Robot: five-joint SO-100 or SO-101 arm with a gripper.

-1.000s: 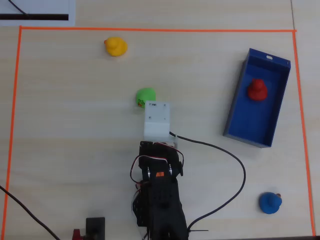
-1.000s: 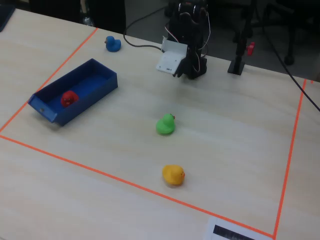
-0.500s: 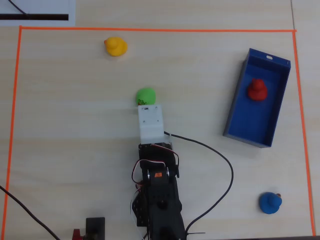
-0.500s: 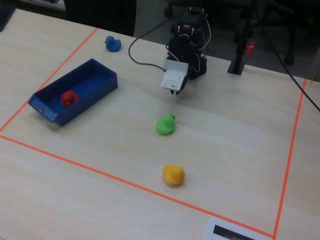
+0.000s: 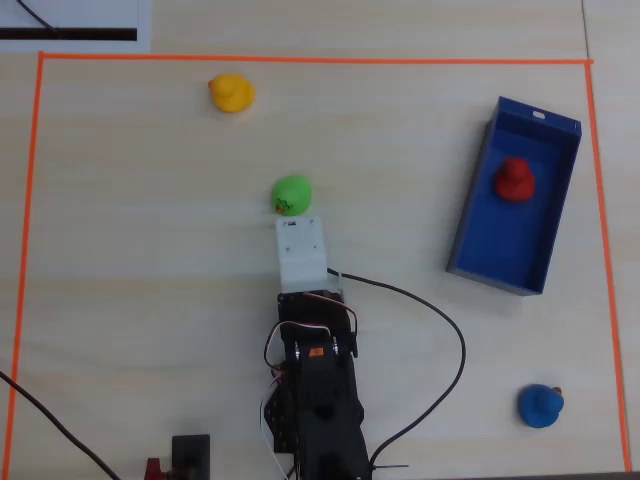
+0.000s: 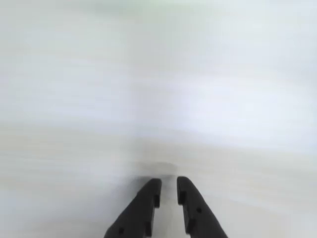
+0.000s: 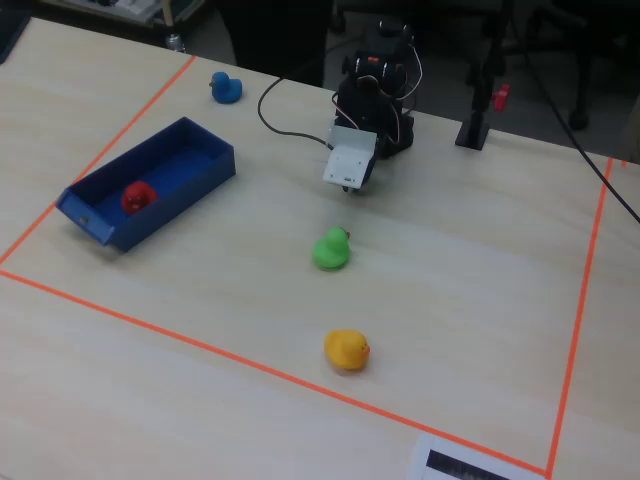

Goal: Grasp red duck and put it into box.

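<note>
The red duck (image 5: 515, 180) is a small, solid-red rounded toy. It sits inside the box (image 5: 470, 228), resting on the floor in the half nearer the end that carries a small white label, apart from the walls. The box is a long blue open-top bin with thin walls, lying flat on the counter (image 5: 150, 250) at a slight angle. In the fixed view the red duck (image 7: 138, 196) shows low inside the box (image 7: 190, 183).

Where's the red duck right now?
The red duck lies inside the blue box at the right of the overhead view, nearer the end with the white label, apart from the pincer.
</note>
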